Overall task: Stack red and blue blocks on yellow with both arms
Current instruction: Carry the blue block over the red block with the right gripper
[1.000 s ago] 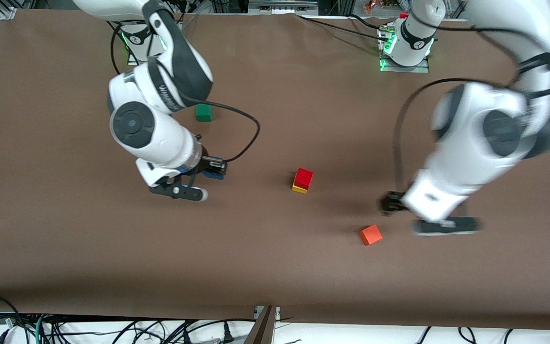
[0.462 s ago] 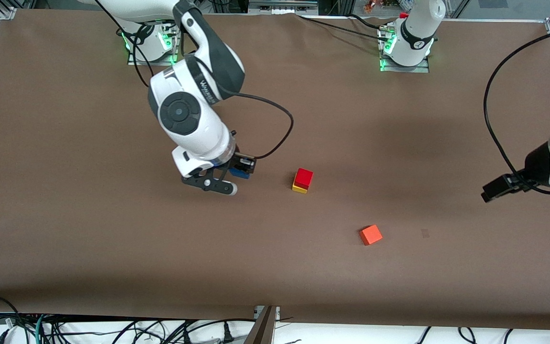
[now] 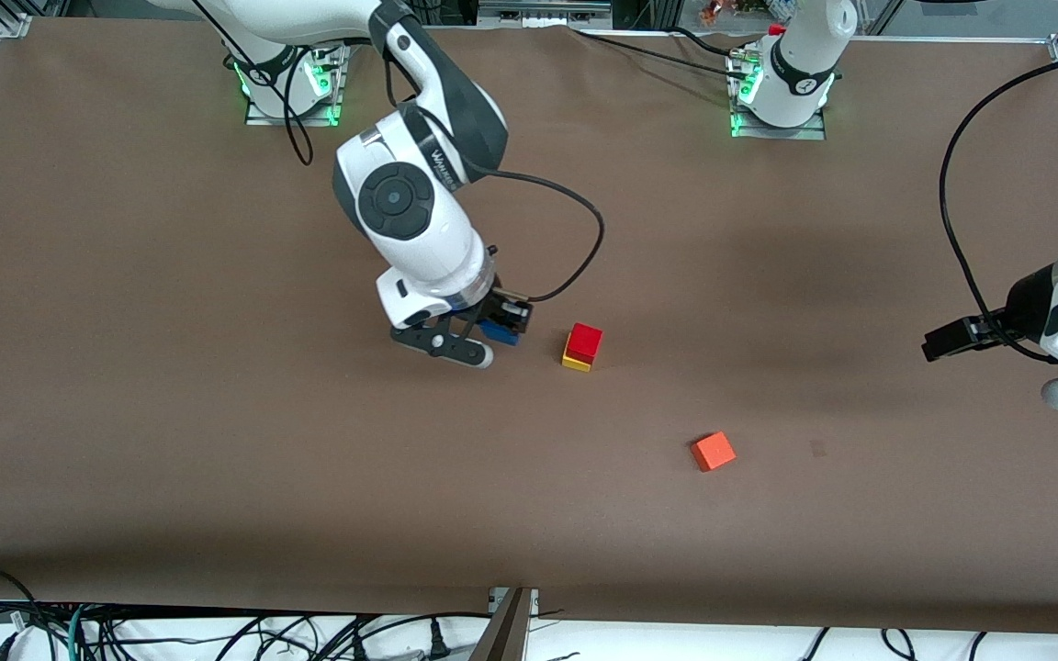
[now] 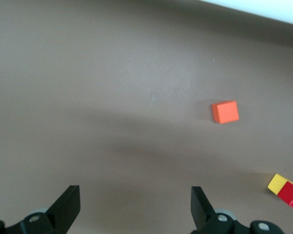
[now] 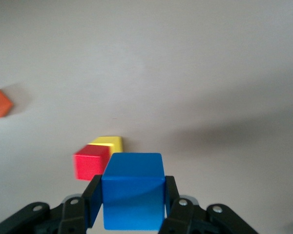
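1. The right gripper (image 3: 489,336) had carried the blue cube (image 5: 133,189), pinched between its fingers, closer to the red cube (image 3: 585,341) stacked on the yellow cube (image 3: 575,363).
2. The left gripper (image 4: 136,207), fingers spread and empty, had withdrawn over its table end; the orange cube (image 3: 713,451) was untouched.
3. Only blue's placement likely remained.

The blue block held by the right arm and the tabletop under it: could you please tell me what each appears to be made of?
Blue block, clamped in the right end effector: probably painted wood or dense foam; its faces are flat, matte and evenly colored, with crisp edges and no glare. Which one cannot be told.

Table: seemingly covered by brown paper or thin fabric; the surface is dull and uniform, showing only soft shadows.
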